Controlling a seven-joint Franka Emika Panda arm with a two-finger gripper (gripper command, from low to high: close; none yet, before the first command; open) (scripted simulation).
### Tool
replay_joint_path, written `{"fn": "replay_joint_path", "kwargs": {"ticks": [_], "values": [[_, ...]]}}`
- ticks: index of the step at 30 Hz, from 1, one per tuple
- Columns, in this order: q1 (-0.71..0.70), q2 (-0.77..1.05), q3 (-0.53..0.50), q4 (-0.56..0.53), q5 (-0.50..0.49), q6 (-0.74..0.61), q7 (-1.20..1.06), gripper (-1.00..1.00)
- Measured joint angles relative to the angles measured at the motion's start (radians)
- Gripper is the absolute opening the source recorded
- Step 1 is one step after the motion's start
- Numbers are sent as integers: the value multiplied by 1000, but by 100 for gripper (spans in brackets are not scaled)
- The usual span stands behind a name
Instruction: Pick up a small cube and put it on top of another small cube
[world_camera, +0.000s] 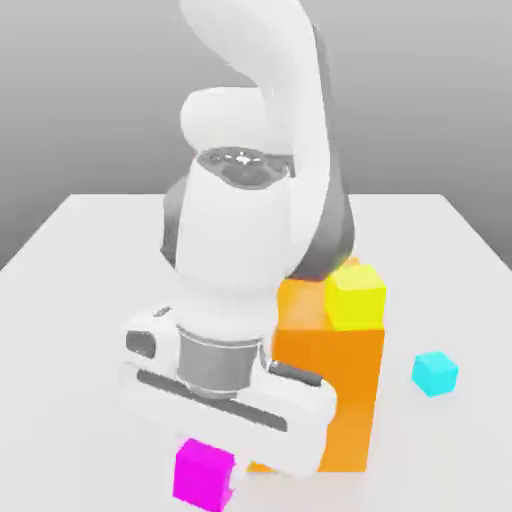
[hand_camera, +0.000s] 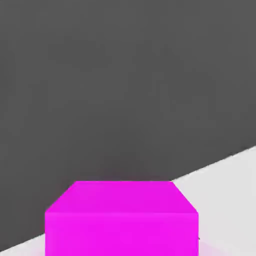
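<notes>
The small magenta cube (world_camera: 204, 476) hangs directly under my gripper (world_camera: 212, 448) at the front edge of the exterior view, and the gripper is shut on it. In the hand view the magenta cube (hand_camera: 121, 218) sits very close to the camera, with mostly dark grey behind it. The other small cube, cyan (world_camera: 435, 373), rests on the table on the exterior view's right, well apart from the hand. The arm's white body hides the table behind the hand.
A tall orange block (world_camera: 345, 400) stands just to the exterior view's right of the hand, between it and the cyan cube. A yellow cube (world_camera: 355, 296) sits on top of that block. The white table (world_camera: 80, 260) spreads out on both sides.
</notes>
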Motion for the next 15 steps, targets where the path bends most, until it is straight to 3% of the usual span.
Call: {"fn": "replay_joint_path", "kwargs": {"ticks": [10,15], "values": [[30,-44,307,-90,62,-9,-602,-100],[31,-127,474,-204,172,-6,-955,-100]]}}
